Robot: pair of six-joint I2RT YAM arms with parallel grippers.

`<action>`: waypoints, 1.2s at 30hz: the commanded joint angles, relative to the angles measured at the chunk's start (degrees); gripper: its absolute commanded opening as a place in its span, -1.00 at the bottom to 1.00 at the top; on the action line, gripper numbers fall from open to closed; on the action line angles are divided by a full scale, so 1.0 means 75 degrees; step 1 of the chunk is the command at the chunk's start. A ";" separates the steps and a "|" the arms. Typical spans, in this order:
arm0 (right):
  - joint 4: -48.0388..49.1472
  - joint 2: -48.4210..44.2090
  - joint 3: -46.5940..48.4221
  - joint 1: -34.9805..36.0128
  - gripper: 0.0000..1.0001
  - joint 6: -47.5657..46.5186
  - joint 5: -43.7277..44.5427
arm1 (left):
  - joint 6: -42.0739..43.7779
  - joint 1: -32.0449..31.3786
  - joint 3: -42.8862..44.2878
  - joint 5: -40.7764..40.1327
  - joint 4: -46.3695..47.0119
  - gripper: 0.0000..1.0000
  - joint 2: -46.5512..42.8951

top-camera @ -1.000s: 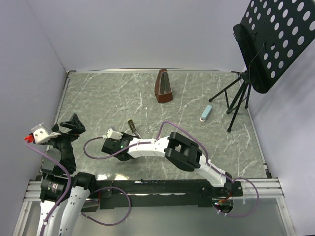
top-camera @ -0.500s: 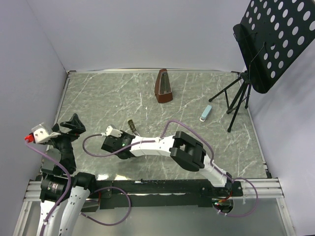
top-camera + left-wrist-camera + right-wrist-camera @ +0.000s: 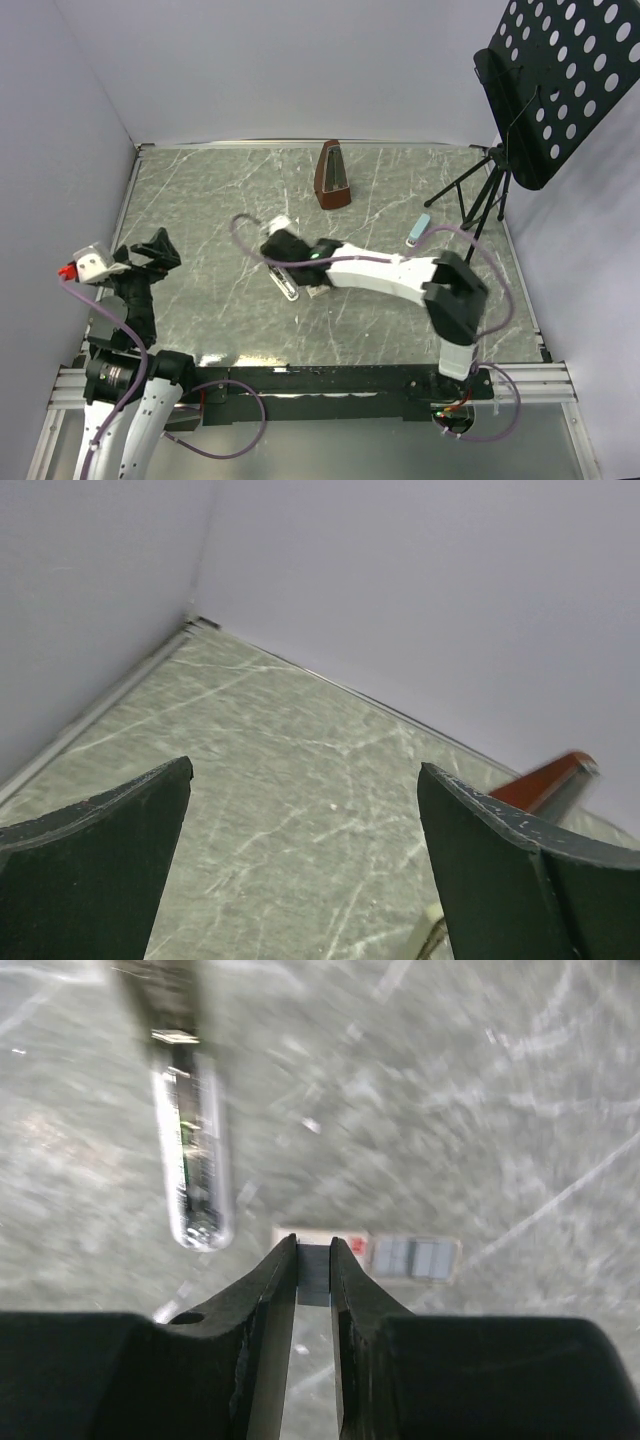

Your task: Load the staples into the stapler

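Right wrist view: staples beside the open stapler, mid-tabletop.
Tabletop [image 3: 520, 1100] is grey stone. Stapler [image 3: 190, 1160] lies with its magazine channel open, left of the tips. Left end effector [image 3: 305, 770] gapes wide, empty, off to the side. Right end effector [image 3: 313, 1250] is nearly closed, pinching what looks like a grey staple strip [image 3: 313, 1280]. Box [image 3: 352, 1243] and loose strip [image 3: 415, 1257] lie just beyond. The strip is probably light and slick and would snap if bent, so grip it mid-length across the flat sides.

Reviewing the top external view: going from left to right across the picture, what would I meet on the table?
left claw → stapler → metronome → small blue-and-white object → music stand. The right claw sits over the stapler's span, so it is left out.
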 commanded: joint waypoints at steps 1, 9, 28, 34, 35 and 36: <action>0.0674 -0.1206 -0.1273 -0.0779 -0.51 0.0729 -0.1566 | 0.0334 0.0035 -0.0102 0.1321 0.0644 0.99 0.0491; 0.1401 -0.2285 -0.2741 -0.2244 -0.49 0.0918 -0.2576 | 0.0639 0.0035 0.0026 0.3466 0.1347 0.99 0.2377; 0.1648 -0.2133 -0.4101 -0.4144 -0.45 0.1000 -0.3561 | 0.0827 0.0023 -0.0254 0.4757 0.3327 0.99 0.4267; 0.1449 -0.1629 -0.4125 -0.4132 -0.42 0.1000 -0.3291 | 0.1003 0.0023 0.0073 0.4569 0.2989 0.99 0.4371; 0.1414 -0.1594 -0.4102 -0.4132 -0.42 0.1023 -0.3279 | 0.0979 0.0023 0.0108 0.4581 0.2884 0.99 0.4360; 0.1344 -0.1547 -0.4067 -0.4144 -0.41 0.1035 -0.3256 | 0.0944 0.0023 0.0132 0.4570 0.2697 0.99 0.4336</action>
